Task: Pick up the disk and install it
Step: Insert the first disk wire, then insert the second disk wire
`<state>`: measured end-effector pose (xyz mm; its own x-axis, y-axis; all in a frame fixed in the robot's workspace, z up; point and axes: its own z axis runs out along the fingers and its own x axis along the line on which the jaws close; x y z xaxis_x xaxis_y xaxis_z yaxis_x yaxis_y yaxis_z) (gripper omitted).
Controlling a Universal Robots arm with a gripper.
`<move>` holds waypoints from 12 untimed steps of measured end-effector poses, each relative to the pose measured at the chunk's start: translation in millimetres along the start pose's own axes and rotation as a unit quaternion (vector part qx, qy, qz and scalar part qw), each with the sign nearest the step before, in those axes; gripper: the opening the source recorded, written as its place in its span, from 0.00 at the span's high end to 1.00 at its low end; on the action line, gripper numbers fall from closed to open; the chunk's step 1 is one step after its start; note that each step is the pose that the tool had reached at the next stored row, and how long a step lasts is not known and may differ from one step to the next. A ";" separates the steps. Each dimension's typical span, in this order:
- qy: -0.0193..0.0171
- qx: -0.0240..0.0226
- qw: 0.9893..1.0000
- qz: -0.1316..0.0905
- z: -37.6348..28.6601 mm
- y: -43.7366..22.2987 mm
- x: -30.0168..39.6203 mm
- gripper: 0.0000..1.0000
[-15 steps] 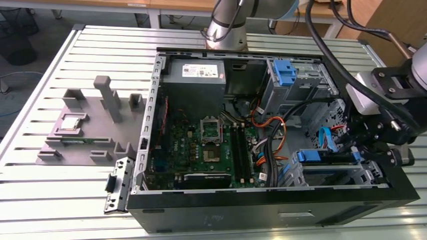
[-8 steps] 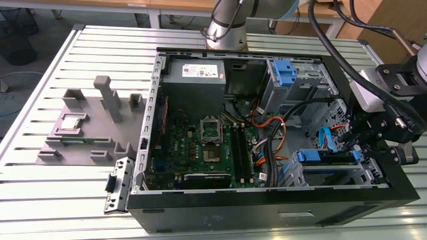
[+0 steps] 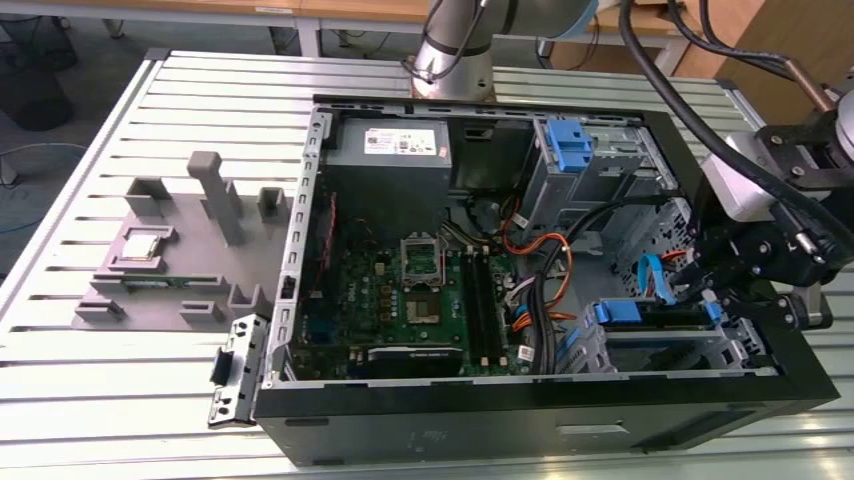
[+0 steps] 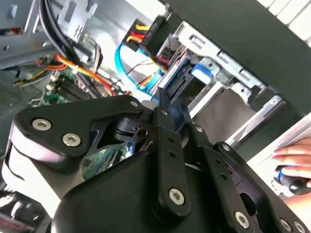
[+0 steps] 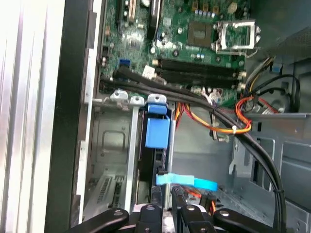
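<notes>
The open computer case [image 3: 534, 400] lies on its side on the slatted metal table [image 3: 80, 390], motherboard [image 3: 400, 290] facing up. The gripper [image 3: 701, 285] reaches in at the exterior view's right edge of the case, right over the drive cage [image 3: 654, 345]. The disk [image 3: 654, 318] stands on edge in that cage, its blue carrier tab [image 5: 158, 131] at the end toward the motherboard; in the first wrist view the gripper [image 5: 172, 201] sits at the disk's other end, beside a light-blue data cable [image 5: 187, 181]. The jaws look drawn close together around the disk's edge, though I cannot tell whether they actually pinch it. A grey power supply [image 3: 387, 140] sits in the far corner, and a grey fixture [image 3: 187, 250] stands on the table outside the case. A hand [image 4: 294, 158] shows at the second wrist view's edge.
</notes>
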<state>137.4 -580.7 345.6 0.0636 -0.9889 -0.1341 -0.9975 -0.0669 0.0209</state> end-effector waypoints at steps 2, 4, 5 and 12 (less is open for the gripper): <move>0.000 -0.001 1.000 0.000 0.0 0.1 0.0 0.76; -0.001 -0.008 1.000 0.001 0.1 0.0 0.0 0.76; -0.001 -0.008 1.000 0.001 0.1 0.0 0.0 0.76; -0.001 -0.009 1.000 0.001 0.1 0.0 0.0 0.76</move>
<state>137.4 -580.8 345.5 0.0612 -0.9889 -0.1354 -0.9970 -0.0670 0.0386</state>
